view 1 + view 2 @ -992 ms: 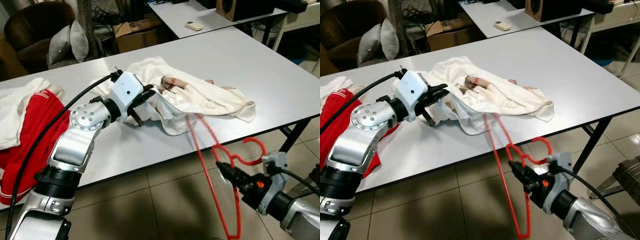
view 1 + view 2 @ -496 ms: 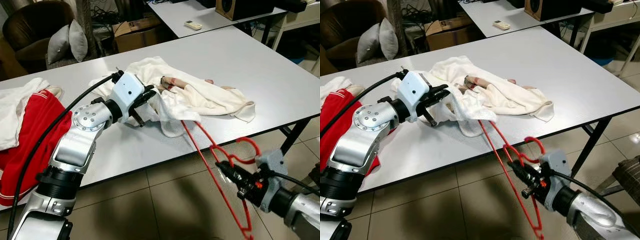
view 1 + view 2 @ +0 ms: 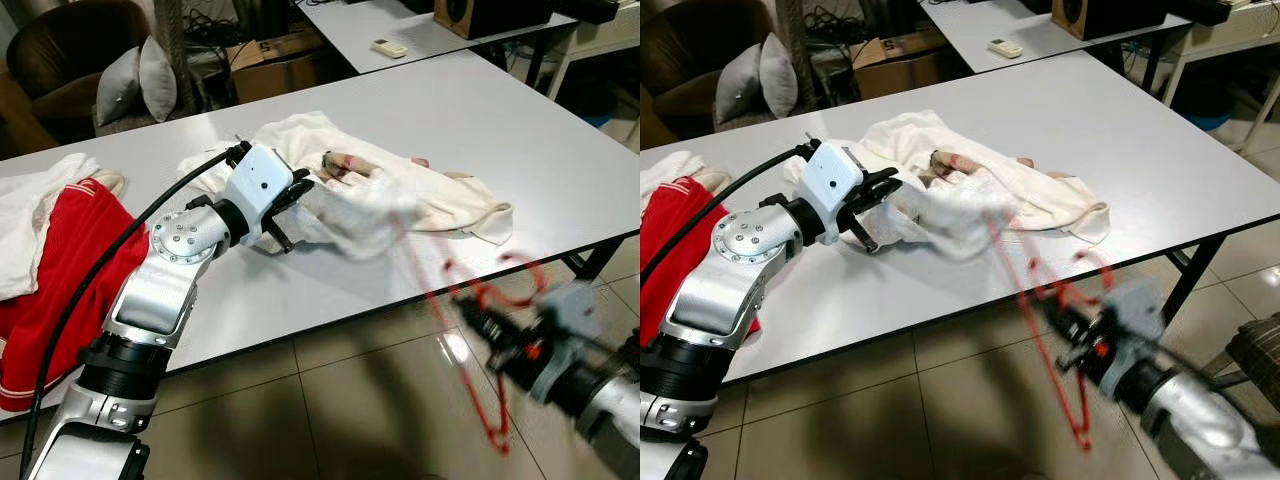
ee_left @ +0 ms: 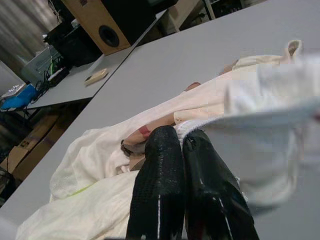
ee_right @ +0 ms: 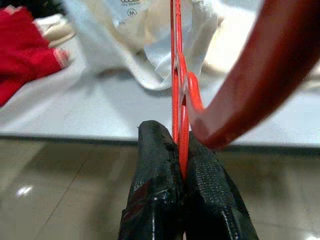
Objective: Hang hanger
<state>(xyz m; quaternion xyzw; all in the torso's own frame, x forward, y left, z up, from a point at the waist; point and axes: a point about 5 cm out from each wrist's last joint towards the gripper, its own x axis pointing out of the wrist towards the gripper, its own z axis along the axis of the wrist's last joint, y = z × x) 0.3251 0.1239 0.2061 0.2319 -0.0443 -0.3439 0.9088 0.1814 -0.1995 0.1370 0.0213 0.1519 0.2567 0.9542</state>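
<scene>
Red hanger [image 5: 176, 75] pinched in right claw [image 5: 181, 150] (in front of table edge).

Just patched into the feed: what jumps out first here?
The red hanger stands out, pinched in the right gripper off the table's front edge, one end reaching into the cream garment; it is motion-blurred in the head views. The left gripper is shut on that garment's hem at mid-table. A red garment lies at the table's left end.
</scene>
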